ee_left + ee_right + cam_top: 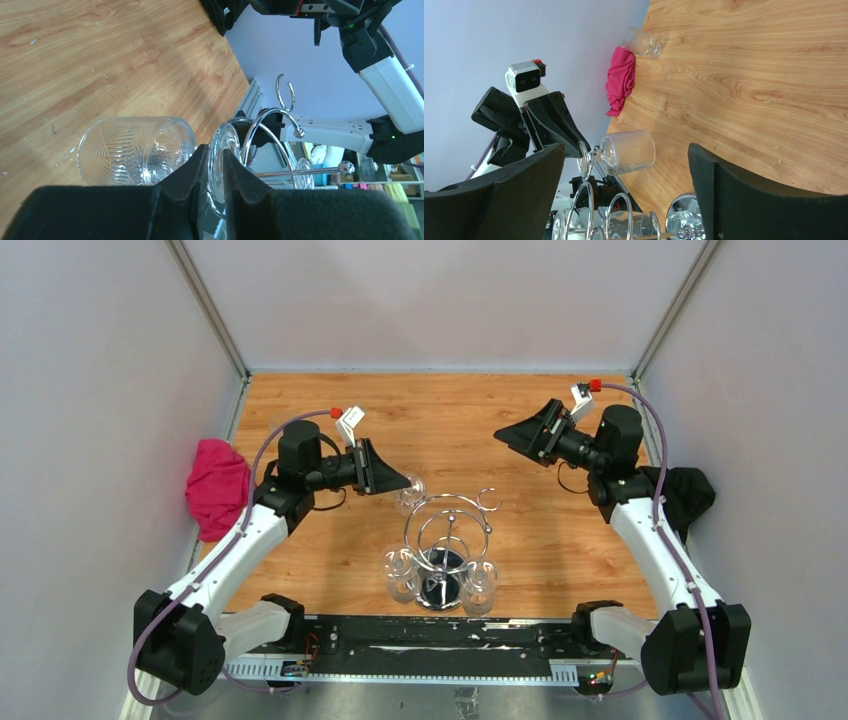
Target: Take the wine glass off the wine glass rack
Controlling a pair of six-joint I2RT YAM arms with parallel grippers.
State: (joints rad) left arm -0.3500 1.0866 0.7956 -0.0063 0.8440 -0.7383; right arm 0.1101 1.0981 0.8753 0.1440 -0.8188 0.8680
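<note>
Foam pads (197,172) of my left claw (215,156) pinch the glass (135,150) by its foot, bowl hanging mouth down above the bench (100,50). It is still on the rack (448,545), the foot resting in a loop. Left, I judge: draw it clear and set it down. My right claw (515,436) hangs spread, well apart, with nothing in it.

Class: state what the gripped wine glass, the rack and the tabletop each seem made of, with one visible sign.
Wine glass: clear cut glass, likely; see-through with etched leaf pattern. Wine glass rack: chromed metal wire; mirror-bright reflections. Tabletop: wood or wood-look laminate; visible grain.
</note>
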